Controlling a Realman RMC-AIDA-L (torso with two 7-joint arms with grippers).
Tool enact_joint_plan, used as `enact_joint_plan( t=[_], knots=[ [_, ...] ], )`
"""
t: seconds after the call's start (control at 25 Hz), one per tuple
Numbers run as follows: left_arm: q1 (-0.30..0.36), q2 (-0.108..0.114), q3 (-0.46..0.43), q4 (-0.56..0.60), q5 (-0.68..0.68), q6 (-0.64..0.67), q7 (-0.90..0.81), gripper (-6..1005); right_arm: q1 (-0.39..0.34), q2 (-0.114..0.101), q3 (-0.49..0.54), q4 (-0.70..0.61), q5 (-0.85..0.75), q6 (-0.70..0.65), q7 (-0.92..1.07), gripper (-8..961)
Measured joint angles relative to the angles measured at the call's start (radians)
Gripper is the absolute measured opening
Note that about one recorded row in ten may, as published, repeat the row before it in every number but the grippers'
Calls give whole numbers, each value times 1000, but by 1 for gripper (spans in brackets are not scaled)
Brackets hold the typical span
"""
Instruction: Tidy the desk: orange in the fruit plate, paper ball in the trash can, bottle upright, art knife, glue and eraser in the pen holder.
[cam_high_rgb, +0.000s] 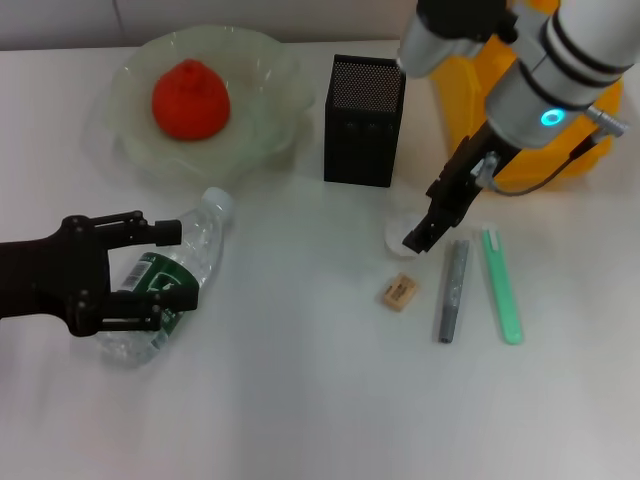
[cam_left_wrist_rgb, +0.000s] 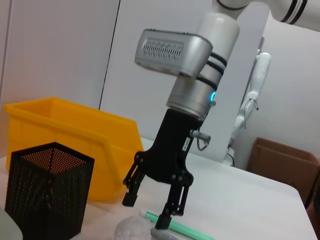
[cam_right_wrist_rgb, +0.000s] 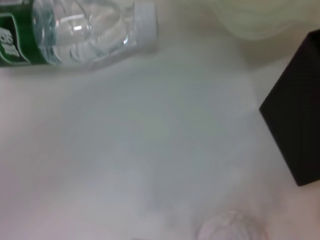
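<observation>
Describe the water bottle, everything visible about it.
The bottle is small, clear ribbed plastic with a dark green label and a white cap, and looks empty or nearly so. It lies on its side on the desk, cap pointing toward the fruit plate. The left gripper is well above it, jaws open.

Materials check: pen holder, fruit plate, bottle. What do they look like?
Pen holder: black perforated metal mesh by the look, matte, with fine holes showing on its walls. Fruit plate: translucent pale-green plastic or glass, wavy rim; cannot tell which. Bottle: thin clear plastic, glossy, with a green label and white cap.
</observation>
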Motion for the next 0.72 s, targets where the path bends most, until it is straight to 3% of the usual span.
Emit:
enact_joint_plan(
  t=[0.2, 0.4, 0.52, 0.68, 0.72],
  knots=[
    [0, 1, -1, -2, 0, 0, 2, 819, 9, 9, -90, 103, 16, 142, 1, 721],
    [4, 3, -1, -2, 0, 2, 2, 813, -11, 8, -94, 69, 80, 108, -16, 716],
    [5, 3, -1, -2, 0, 2, 3, 810, -32, 6, -93, 24, 81, 73, -14, 481],
    [5, 3, -2, -2, 0, 3, 3, 805, -63, 4, -86, -52, 81, 11, -6, 403],
    [5, 3, -4, -2, 0, 5, 2, 804, -100, 3, -74, -140, 81, -47, -1, 383]
  ],
)
